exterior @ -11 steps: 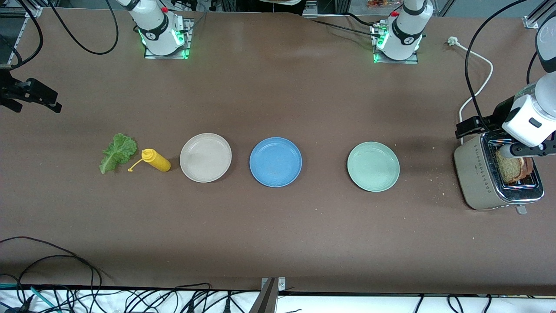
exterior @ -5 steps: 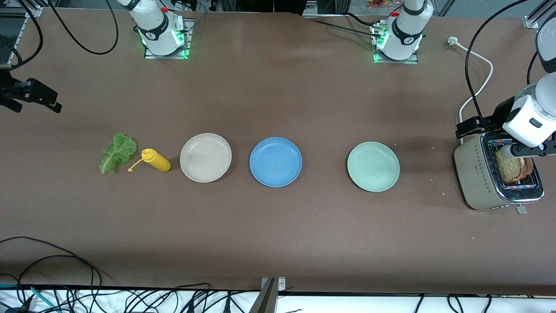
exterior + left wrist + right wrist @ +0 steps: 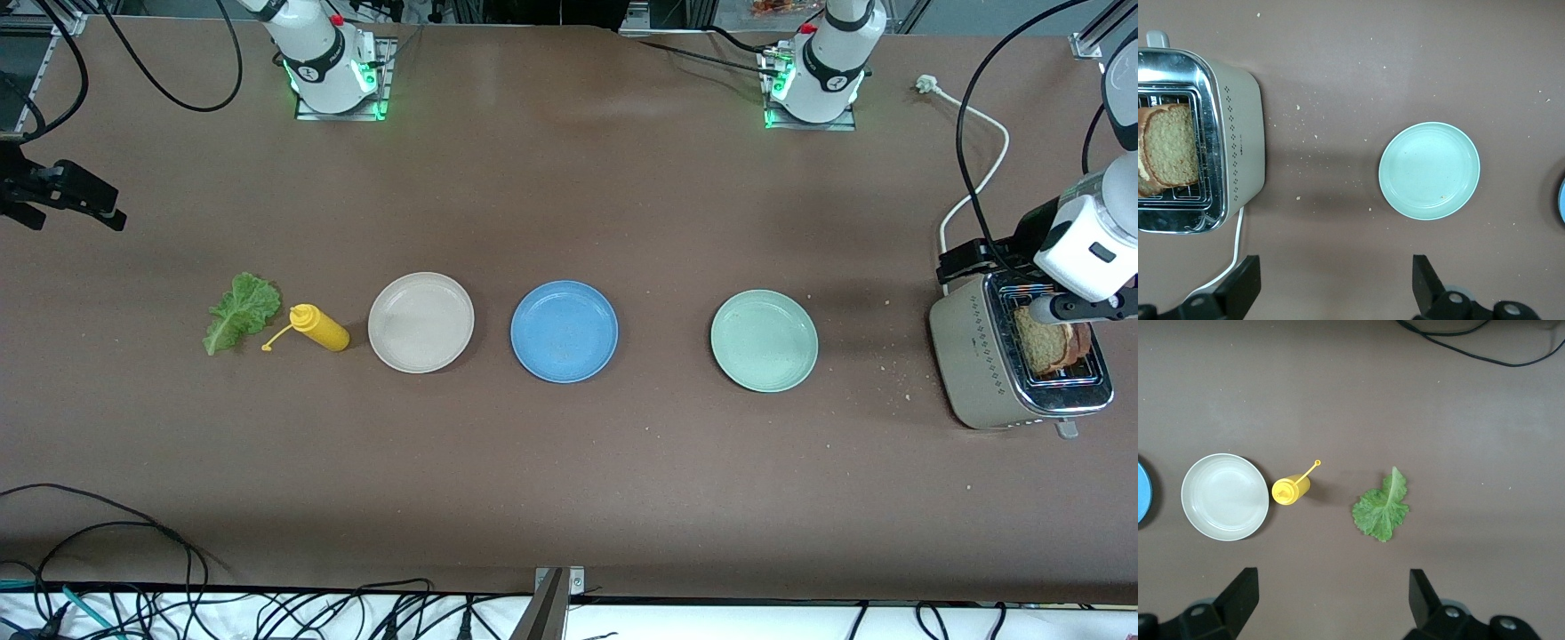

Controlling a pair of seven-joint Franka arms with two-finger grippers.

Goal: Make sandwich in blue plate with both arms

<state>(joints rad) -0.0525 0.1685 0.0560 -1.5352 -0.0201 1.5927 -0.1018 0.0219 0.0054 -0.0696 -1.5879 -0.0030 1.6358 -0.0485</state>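
The blue plate [image 3: 564, 331] sits bare mid-surface. Toast slices [image 3: 1049, 342] stand in the toaster [image 3: 987, 364]; the lettuce leaf [image 3: 238, 312] lies flat.

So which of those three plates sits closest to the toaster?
The pale green plate. It lies toward the left arm's end of the table, next to the toaster; the blue plate and cream plate lie farther along.

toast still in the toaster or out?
In. Two brown slices stand in the toaster's slots; the wrist view shows them seated in the grille. Blue plate is bare.
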